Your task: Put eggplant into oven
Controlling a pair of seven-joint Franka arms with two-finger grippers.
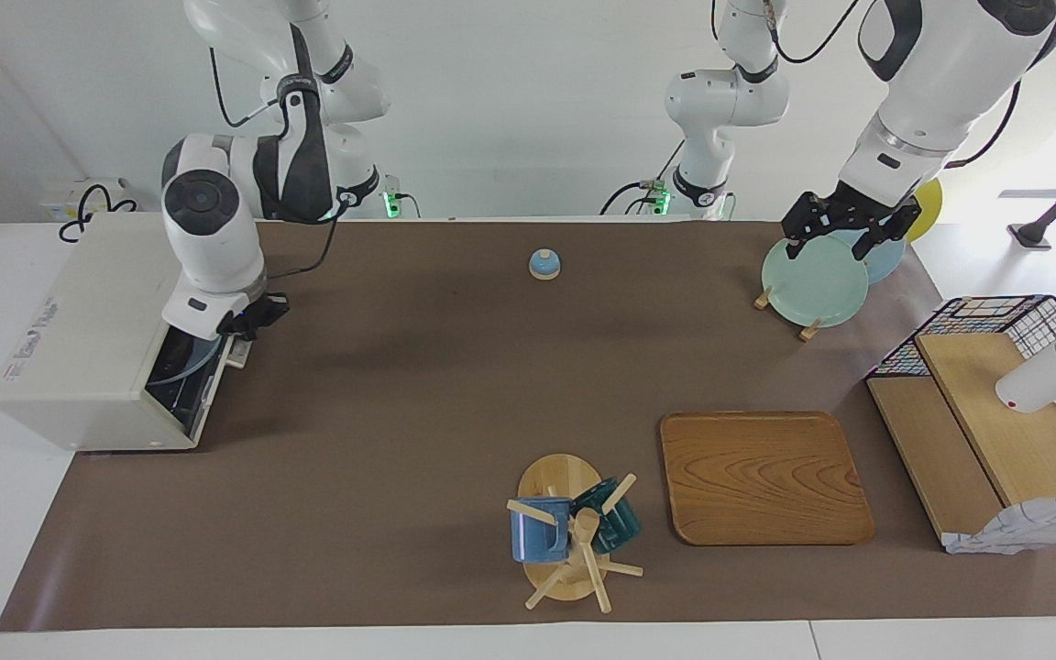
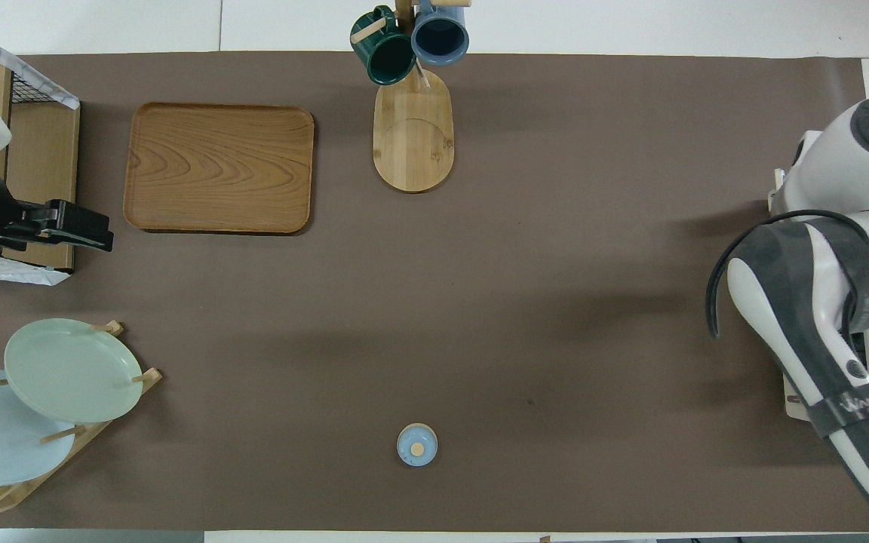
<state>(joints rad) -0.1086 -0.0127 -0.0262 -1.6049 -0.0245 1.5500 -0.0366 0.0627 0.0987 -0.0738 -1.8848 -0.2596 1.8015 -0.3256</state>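
Reading "WANUO" on its sleeve, the right tool [image 1: 253, 321] sits pinched together against the oven [image 1: 97, 348] door's top edge.

My arms: glossy white shells, rounded joints, dark grey round end caps. Right arm [image 1: 216, 220]: black sleeve band, light lettering, loose black cable loop. Left arm [image 1: 913, 101]: white housing, black patches, silver wrist ring, black cable; left gripper [image 1: 844, 234] black, angular.
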